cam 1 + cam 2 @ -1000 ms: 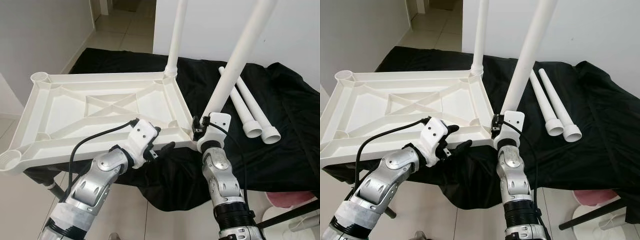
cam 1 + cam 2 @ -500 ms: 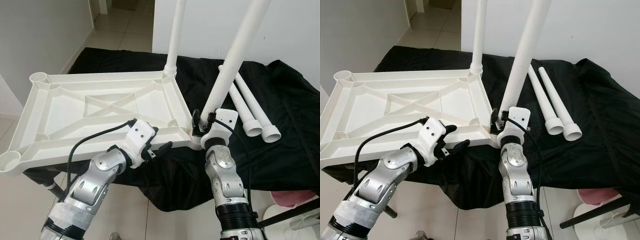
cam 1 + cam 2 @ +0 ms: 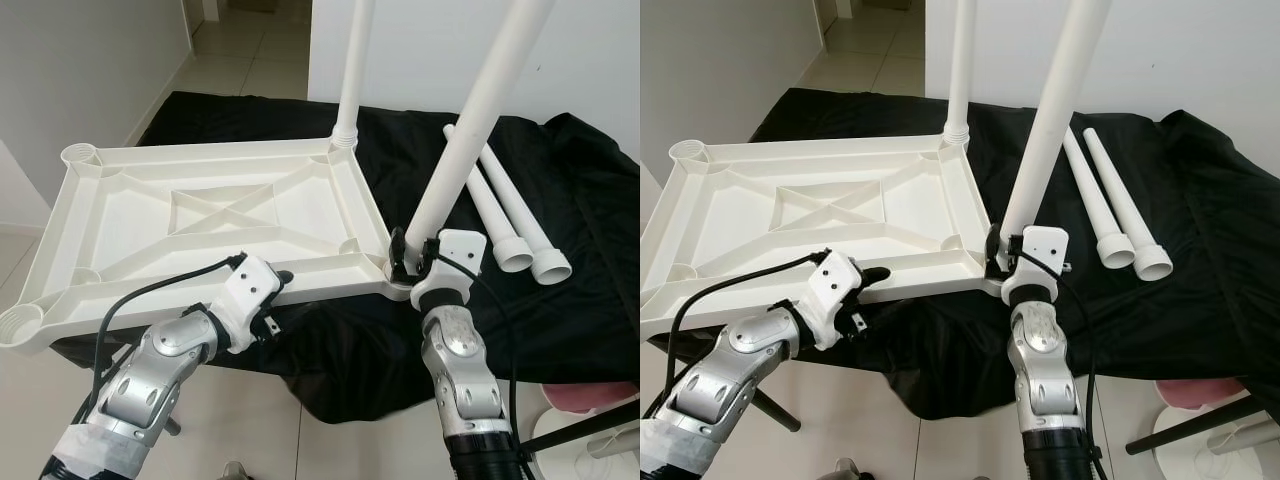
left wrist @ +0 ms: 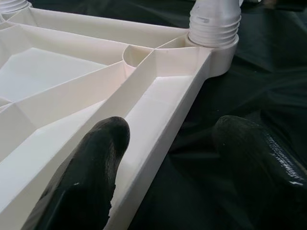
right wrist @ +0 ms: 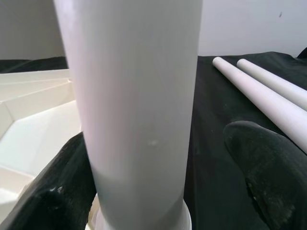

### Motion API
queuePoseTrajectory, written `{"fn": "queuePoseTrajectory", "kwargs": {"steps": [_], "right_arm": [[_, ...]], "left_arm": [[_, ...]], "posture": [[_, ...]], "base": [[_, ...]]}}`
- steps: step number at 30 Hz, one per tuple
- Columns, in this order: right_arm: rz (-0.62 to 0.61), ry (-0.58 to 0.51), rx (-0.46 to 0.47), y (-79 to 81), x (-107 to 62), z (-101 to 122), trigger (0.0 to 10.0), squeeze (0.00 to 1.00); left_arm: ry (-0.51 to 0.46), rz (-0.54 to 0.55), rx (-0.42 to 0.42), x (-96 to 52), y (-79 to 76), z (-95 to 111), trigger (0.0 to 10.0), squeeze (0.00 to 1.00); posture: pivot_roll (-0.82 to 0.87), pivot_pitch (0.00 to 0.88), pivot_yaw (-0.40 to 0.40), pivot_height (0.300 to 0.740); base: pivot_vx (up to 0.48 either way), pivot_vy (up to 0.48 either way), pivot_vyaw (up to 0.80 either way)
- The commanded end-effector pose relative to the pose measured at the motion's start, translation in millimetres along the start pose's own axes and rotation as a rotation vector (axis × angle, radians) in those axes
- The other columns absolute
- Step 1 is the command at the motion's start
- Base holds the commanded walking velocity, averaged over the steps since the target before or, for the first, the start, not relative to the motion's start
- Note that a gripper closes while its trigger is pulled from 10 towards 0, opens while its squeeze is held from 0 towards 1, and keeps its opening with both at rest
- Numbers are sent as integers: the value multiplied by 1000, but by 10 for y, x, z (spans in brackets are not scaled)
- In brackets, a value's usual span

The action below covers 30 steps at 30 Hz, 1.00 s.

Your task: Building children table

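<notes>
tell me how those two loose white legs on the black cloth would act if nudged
The two loose legs are smooth round tubes, so they would probably roll sideways. The soft, wrinkled black cloth may slow them. They look like stiff, light plastic.

Setting: room in a home. Evidence: plain white walls [image 3: 90,90] with low skirting; pale glossy tiled floor [image 3: 240,70] running through a doorway into a further room; worktop draped in loose black cloth [image 3: 590,280]; pink item on a white stand [image 3: 590,400] at floor level.
</notes>
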State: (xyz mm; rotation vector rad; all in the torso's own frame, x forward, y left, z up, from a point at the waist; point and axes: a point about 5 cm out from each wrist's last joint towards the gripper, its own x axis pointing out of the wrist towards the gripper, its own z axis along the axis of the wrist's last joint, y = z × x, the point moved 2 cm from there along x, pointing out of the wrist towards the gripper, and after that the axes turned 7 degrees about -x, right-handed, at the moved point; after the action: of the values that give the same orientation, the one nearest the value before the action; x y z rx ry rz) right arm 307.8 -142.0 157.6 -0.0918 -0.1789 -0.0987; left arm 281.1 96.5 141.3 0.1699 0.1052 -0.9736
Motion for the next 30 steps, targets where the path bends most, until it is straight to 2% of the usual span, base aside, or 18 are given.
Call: {"fn": "queuePoseTrajectory", "kwargs": {"steps": [1, 5, 7, 12, 13, 15, 17, 19, 25, 26, 28, 29, 30], "right_arm": [[-4, 21, -16, -43, -52, -53, 10000, 0], [1, 20, -17, -44, -67, -56, 10000, 0], [13, 6, -12, -35, -85, -30, 10000, 0], [31, -1, -11, -17, -111, -23, 10000, 0], [69, 8, 6, -22, -198, -43, 10000, 0], [69, 8, 6, -22, -198, -43, 10000, 0], [94, 11, 16, -31, -249, -48, 10000, 0], [107, 14, 8, -37, -273, -55, 10000, 0], [122, 17, 2, -28, -286, -61, 10000, 0], [124, 17, 4, -21, -287, -62, 10000, 0], [125, 17, 5, -13, -287, -64, 10000, 0], [128, 17, 11, 3, -286, -61, 10000, 0], [128, 17, 11, 3, -286, -61, 10000, 0]], "left_arm": [[31, -10, 7, -8, 18, -48, 10000, 0], [48, 4, 19, 1, 47, -73, 10000, 0], [67, 44, -22, 37, 133, -103, 10000, 0], [82, 51, -55, 46, 166, -121, 10000, 0], [132, 86, -68, 36, 265, -187, 10000, 0], [132, 86, -68, 36, 265, -187, 10000, 0], [176, 133, -41, 18, 353, -242, 10000, 0], [204, 141, -13, 16, 370, -258, 10000, 0], [266, 198, -23, -4, 455, -311, 10000, 0], [269, 209, -36, -13, 480, -302, 9451, 0], [270, 217, -47, -19, 499, -296, 9451, 0], [242, 242, -73, -17, 535, -247, 0, 0], [242, 242, -73, -17, 535, -247, 0, 0]], "posture": [[-5, 81, -20, 740], [-9, 81, -20, 740], [-15, 73, -15, 740], [-19, 70, -14, 740], [-23, 65, -15, 740], [-23, 65, -15, 740], [-27, 61, -14, 740], [-28, 59, -13, 740], [-29, 56, -13, 740], [-29, 56, -13, 740], [-27, 50, -12, 740], [-25, 49, -11, 740], [-25, 49, -11, 740]], "base": [[0, 0, 0], [0, 0, 0], [0, 0, 0], [0, 0, 0], [0, 0, 0], [0, 0, 0], [0, 0, 0], [0, 0, 0], [0, 0, 0], [0, 0, 0], [0, 0, 0], [0, 0, 0], [0, 0, 0]]}}
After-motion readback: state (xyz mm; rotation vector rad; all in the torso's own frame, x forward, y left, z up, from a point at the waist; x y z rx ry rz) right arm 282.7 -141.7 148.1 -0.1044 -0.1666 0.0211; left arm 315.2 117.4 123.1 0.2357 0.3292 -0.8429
